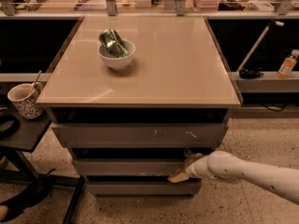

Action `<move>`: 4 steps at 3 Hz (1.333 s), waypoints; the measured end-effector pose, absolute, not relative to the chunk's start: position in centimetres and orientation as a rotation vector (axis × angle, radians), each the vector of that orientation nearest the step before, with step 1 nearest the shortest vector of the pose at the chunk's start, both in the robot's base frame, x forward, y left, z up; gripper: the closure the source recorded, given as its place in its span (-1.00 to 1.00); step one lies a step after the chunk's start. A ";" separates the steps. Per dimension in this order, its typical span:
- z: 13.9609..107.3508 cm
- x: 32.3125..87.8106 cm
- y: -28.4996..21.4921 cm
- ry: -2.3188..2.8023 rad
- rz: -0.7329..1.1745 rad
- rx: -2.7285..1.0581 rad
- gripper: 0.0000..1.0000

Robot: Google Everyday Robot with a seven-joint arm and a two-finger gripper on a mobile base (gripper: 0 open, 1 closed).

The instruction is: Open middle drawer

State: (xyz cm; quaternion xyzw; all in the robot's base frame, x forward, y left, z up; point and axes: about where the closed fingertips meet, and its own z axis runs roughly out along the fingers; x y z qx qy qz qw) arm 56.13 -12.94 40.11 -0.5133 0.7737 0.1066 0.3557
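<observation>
1. We're looking down at a table (154,85) with a smooth beige top and three grey drawer fronts stacked beneath it.
2. On the tabletop sits a white bowl (116,56), well back and toward the left, with a crumpled green packet (112,40) resting inside it.
3. The top drawer (140,135) shows pale scratch marks on its right half.
4. Below it we have the middle drawer (126,167), a plain grey front with no handle, sitting between the scratched front above and the bottom drawer (140,187) underneath.
5. The white arm (247,171) reaches in from the lower right, low to the floor.
6. Its end effector (179,175) is right at the lower right corner of the middle drawer's front, touching or just beside its bottom edge.
7. The end effector is spread wide and starting to close.
8. Off to the left, a patterned cup (23,100) with a stick in it stands on a dark side shelf (21,134).
9. Far right, a small bottle (288,64) stands on a ledge.
</observation>
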 end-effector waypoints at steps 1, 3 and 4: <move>40.1 56.1 -12.9 1.999 0.275 -1.326 -0.15; 40.1 56.1 -12.9 1.999 0.276 -1.326 0.77; 41.0 56.2 -13.3 1.999 0.275 -1.326 1.00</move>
